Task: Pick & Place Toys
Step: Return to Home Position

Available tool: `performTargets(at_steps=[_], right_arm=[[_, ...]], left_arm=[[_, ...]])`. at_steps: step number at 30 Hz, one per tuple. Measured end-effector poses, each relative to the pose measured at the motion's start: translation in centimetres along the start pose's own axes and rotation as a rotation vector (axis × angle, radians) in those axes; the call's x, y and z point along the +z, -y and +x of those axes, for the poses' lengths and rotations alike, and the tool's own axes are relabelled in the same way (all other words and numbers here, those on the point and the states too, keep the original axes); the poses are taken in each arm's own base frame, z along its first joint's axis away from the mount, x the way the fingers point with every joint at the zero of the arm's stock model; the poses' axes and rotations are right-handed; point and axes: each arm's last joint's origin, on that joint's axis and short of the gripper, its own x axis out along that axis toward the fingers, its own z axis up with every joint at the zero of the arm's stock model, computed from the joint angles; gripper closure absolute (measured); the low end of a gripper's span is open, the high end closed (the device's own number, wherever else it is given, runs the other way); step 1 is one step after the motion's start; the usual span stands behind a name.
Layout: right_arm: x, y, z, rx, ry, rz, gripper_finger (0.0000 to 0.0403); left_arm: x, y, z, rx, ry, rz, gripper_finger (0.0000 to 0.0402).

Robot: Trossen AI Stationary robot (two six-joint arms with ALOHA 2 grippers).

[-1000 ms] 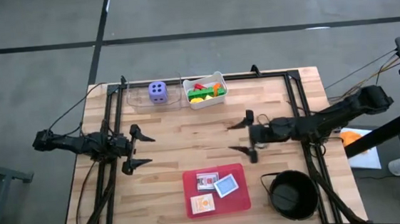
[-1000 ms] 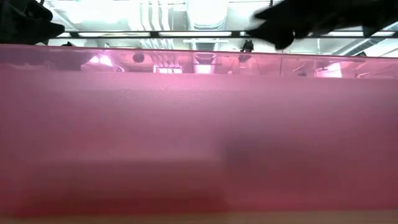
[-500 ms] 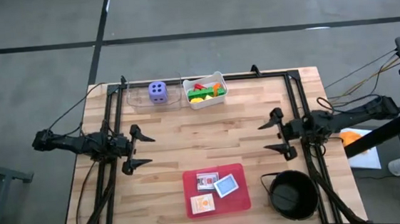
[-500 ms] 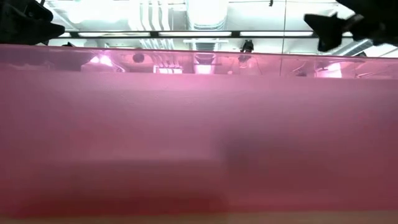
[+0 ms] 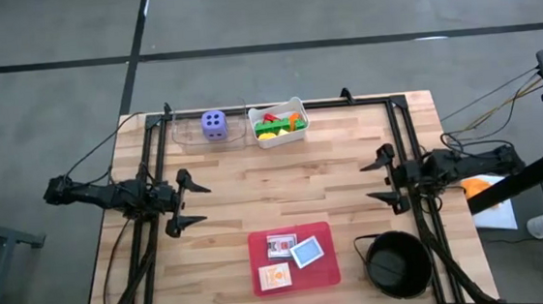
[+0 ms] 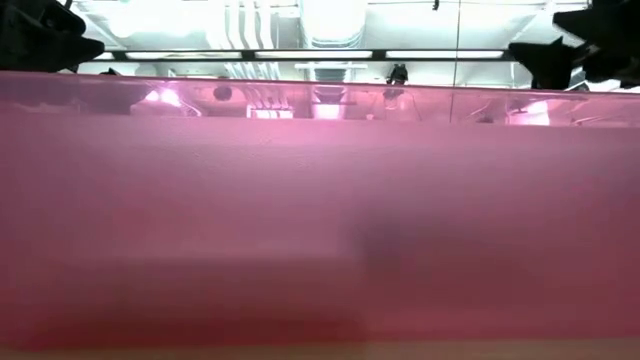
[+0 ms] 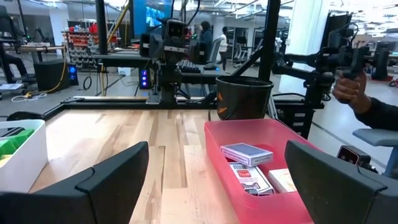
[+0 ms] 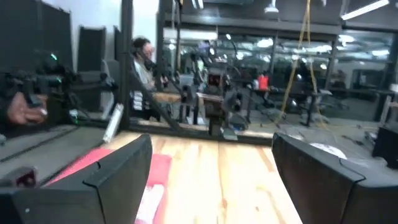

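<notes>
A purple die point(image 5: 214, 123) with dark dots sits at the table's far edge. Beside it a white tub point(image 5: 277, 122) holds several red, orange, green and yellow blocks. Three cards, blue point(image 5: 307, 253), white point(image 5: 282, 245) and orange point(image 5: 275, 276), lie on the pink mat point(image 5: 294, 258) near the front edge; they also show in the left wrist view point(image 7: 247, 154). My left gripper point(image 5: 195, 203) is open and empty at the table's left. My right gripper point(image 5: 385, 178) is open and empty at the table's right.
A black bucket point(image 5: 395, 265) stands at the front right, beside the mat. The mat's pink wall point(image 6: 320, 210) fills the low view. A person's hand point(image 7: 351, 87) shows beyond the table's front side.
My right gripper has drawn back from the table's middle toward the right edge, staying open and empty. The left arm and all the toys have kept still.
</notes>
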Motion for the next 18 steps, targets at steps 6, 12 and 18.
performTargets(at_steps=[6, 12, 18], right_arm=[[-0.6, 0.1, 0.1, -0.05, -0.023, -0.014, 0.0073], [-1.5, 0.4, 0.0, -0.126, -0.071, -0.046, 0.0073], [-1.9, 0.5, 0.0, -0.142, -0.112, -0.057, 0.0073]], left_arm=[[-0.1, 0.0, 0.1, 0.002, -0.015, -0.009, 0.0025], [-0.1, 0.0, 0.1, 0.002, -0.012, -0.009, 0.0025], [-0.1, -0.1, 0.1, 0.007, -0.013, -0.015, 0.0025]])
